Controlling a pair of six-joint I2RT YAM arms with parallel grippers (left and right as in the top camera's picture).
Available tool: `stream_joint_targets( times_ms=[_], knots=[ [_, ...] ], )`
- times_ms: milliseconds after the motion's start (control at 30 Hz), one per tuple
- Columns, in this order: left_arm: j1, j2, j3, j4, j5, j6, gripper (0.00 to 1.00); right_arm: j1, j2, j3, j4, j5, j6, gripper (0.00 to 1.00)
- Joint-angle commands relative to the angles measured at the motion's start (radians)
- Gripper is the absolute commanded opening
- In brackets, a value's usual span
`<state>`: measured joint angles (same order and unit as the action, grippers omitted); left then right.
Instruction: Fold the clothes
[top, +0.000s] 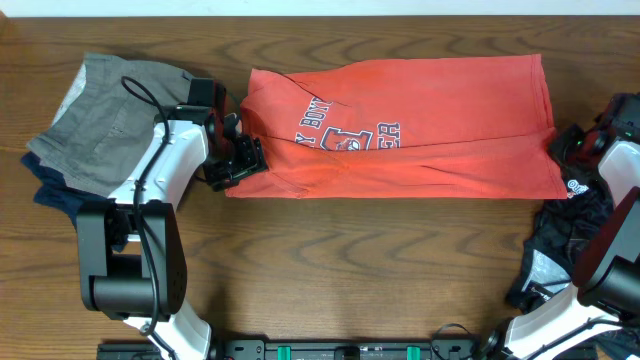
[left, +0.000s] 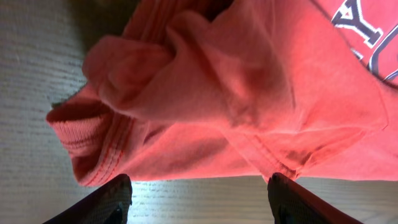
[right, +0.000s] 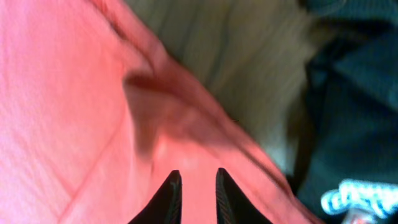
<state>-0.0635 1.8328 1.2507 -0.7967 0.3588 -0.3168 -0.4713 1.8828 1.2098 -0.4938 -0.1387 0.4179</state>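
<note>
The coral-red T-shirt (top: 430, 120) lies folded lengthwise across the back of the table, with its navy-and-white lettering (top: 345, 135) partly tucked in a fold. My left gripper (top: 243, 158) is at the shirt's left end. In the left wrist view it (left: 199, 190) is wide open with bare table between the fingers, and the bunched sleeve and hem (left: 205, 93) lie just ahead. My right gripper (top: 562, 145) is at the shirt's right edge. In the right wrist view its fingers (right: 196, 186) stand close together with red cloth (right: 74, 93) between them.
Folded grey and navy garments (top: 100, 125) lie at the back left, beside my left arm. A black patterned garment (top: 565, 235) lies at the right, under my right arm, and shows dark in the right wrist view (right: 354, 118). Bare wood table (top: 350, 270) lies in front.
</note>
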Motion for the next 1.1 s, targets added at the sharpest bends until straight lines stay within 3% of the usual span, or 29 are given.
stream_joint_targets(
  times_ms=[0, 133, 367, 667, 800, 900, 1067],
  knots=[
    [0.000, 0.010, -0.006, 0.020, -0.043, 0.008, 0.72, 0.010, -0.024, 0.001, -0.035, -0.023, -0.183, 0.17],
    [0.000, 0.010, -0.017, 0.057, -0.051, 0.008, 0.71, 0.026, -0.024, -0.037, -0.048, -0.009, -0.285, 0.17],
    [0.000, 0.011, -0.099, 0.137, -0.050, 0.008, 0.70, 0.026, -0.024, -0.106, 0.024, 0.004, -0.285, 0.26],
    [0.000, 0.011, -0.236, 0.226, -0.063, 0.008, 0.70, 0.026, -0.024, -0.192, 0.037, 0.113, -0.283, 0.27],
    [0.002, 0.011, -0.243, 0.186, -0.066, 0.008, 0.61, 0.025, -0.024, -0.201, -0.034, 0.113, -0.266, 0.19],
    [0.002, 0.010, -0.243, 0.150, -0.065, 0.007, 0.60, 0.017, -0.024, -0.201, -0.113, 0.130, -0.216, 0.10],
    [0.002, 0.009, -0.243, 0.060, -0.065, 0.004, 0.53, -0.004, -0.024, -0.201, -0.200, 0.200, -0.186, 0.07]
  ],
)
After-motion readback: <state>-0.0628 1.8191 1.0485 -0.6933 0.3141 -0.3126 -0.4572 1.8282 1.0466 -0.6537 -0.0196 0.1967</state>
